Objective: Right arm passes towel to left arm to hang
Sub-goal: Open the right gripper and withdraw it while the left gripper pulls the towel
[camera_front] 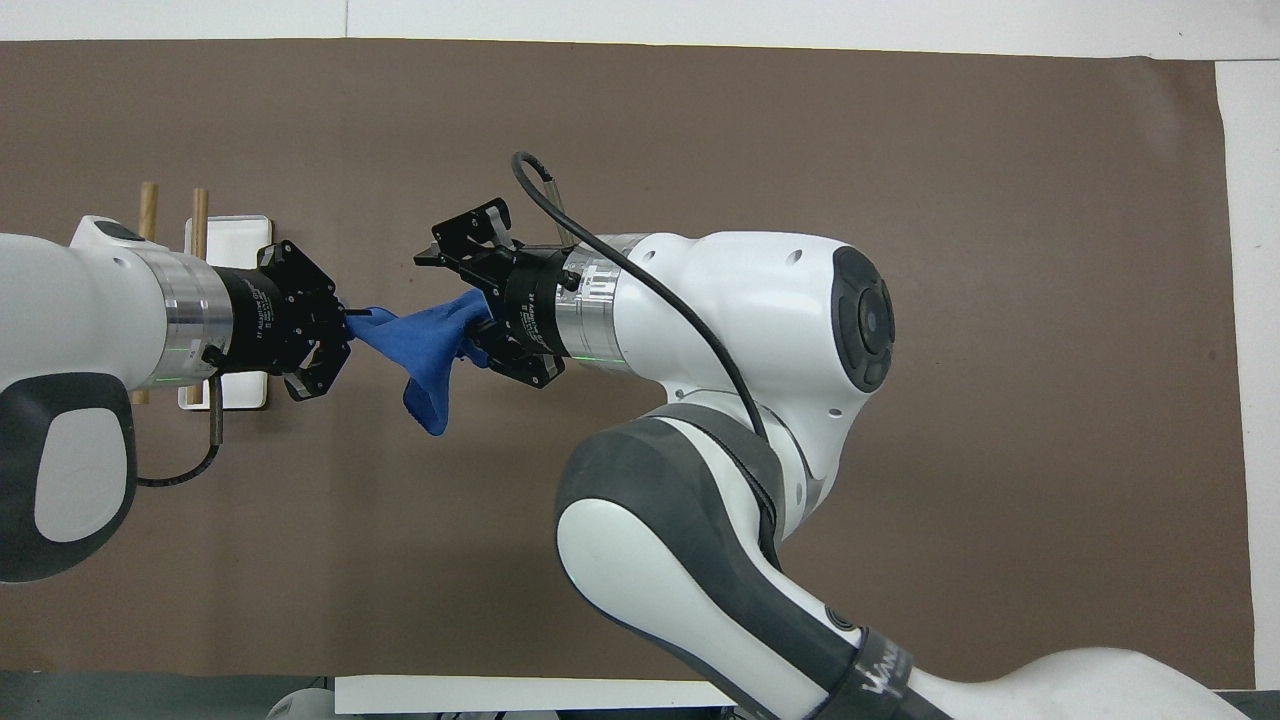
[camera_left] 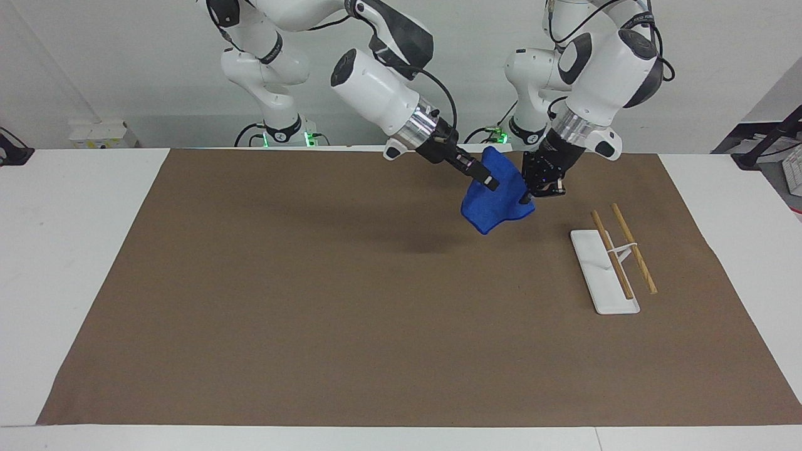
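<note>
one camera sits high across the bench (camera_left: 81, 263), facing the two robot bases and looking down at a slant; it stands well back, taking in the whole brown mat (camera_left: 313, 326) and the white bench edges around it. the other camera hangs high above the robots' own edge, looking forward and steeply down, much closer in, so the arms fill the lower part. both share the mat (camera_front: 1000, 150) and the rack (camera_left: 604, 270), half a turn apart.
</note>
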Controlling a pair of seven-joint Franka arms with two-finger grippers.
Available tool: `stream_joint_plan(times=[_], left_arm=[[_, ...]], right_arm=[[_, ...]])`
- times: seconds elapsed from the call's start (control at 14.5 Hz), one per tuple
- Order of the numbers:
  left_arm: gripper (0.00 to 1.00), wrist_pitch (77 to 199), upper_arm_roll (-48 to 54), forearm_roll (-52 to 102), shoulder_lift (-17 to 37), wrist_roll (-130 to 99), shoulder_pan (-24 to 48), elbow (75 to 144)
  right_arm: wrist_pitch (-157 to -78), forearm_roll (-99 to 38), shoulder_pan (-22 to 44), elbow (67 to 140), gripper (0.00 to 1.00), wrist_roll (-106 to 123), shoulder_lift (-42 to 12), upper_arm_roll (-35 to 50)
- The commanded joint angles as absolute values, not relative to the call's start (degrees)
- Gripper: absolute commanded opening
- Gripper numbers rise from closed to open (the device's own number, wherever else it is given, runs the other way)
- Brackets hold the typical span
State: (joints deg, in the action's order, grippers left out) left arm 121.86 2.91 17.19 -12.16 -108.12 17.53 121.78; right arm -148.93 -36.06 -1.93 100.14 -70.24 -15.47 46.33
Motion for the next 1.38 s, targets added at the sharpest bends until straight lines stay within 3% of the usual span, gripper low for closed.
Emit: stream_joint_plan(times=[0.0,0.41,0.55,0.69,0.9,1.17,1.31], left_arm=[[0.0,123.1,2.2,17.9,-13.2,-99.0,14.4,123.0],[0.01,123.0,2.1,17.8,-13.2,-73.0,7.7,123.3],[0.01,123.5,2.1,17.8,-13.2,-66.7,5.2,123.5],[0.0,125.6,2.2,17.8,-13.1,-60.1,2.2,123.7],[0.0,129.4,2.2,17.8,-12.7,-57.4,0.6,124.6],[0.0,137.2,2.3,17.8,-9.1,-51.7,-3.1,123.9],[0.0,137.8,1.9,17.8,-7.8,-49.6,-3.8,122.4]], right_arm=[[-148.9,-35.9,-3.3,104.7,1.0,-57.7,-12.8,46.2],[-147.0,-35.8,-3.6,116.0,1.0,-31.1,-6.2,35.3],[-140.1,-33.9,-3.4,117.2,1.0,-22.5,-4.4,29.2],[-129.2,-23.4,-2.9,115.9,1.0,-13.6,-3.6,20.6],[-123.6,-11.2,-2.6,113.7,1.0,-4.4,-3.3,7.3],[-119.0,-10.5,-2.5,112.1,1.0,12.6,-1.5,-3.1],[-109.8,-9.3,-2.5,105.6,1.0,11.7,-1.7,-5.5]])
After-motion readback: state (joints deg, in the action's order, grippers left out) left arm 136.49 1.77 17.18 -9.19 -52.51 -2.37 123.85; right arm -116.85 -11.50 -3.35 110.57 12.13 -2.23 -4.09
